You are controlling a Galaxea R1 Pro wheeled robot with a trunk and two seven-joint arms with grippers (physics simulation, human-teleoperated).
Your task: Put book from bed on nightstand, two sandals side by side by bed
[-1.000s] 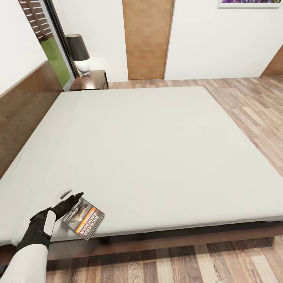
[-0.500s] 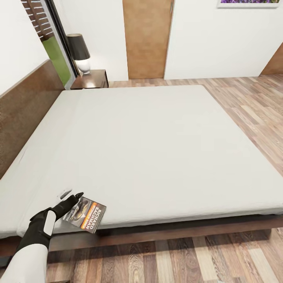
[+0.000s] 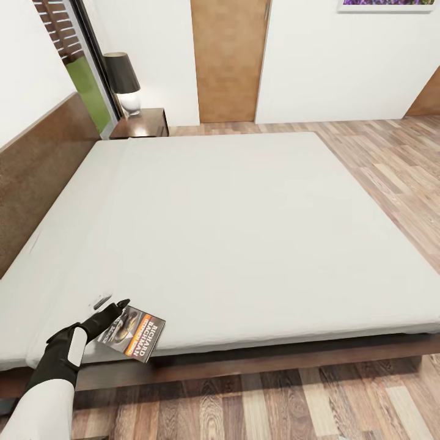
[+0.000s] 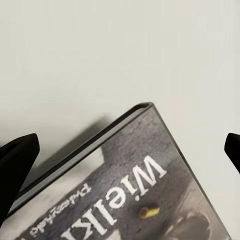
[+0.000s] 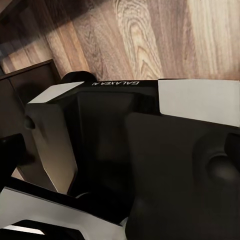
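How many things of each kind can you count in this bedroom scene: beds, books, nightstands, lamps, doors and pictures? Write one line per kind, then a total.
Beds: 1, the bed
Books: 1, the book, at the left gripper
Nightstands: 2, one nightstand, a second nightstand partly in view
Lamps: 1, the lamp
Doors: 2, one door, a second door partly in view
Pictures: 1, the picture
Total: 8

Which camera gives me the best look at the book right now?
The head view: the whole book lies at the bed's near edge by the left gripper. The left wrist view crops one corner close up.
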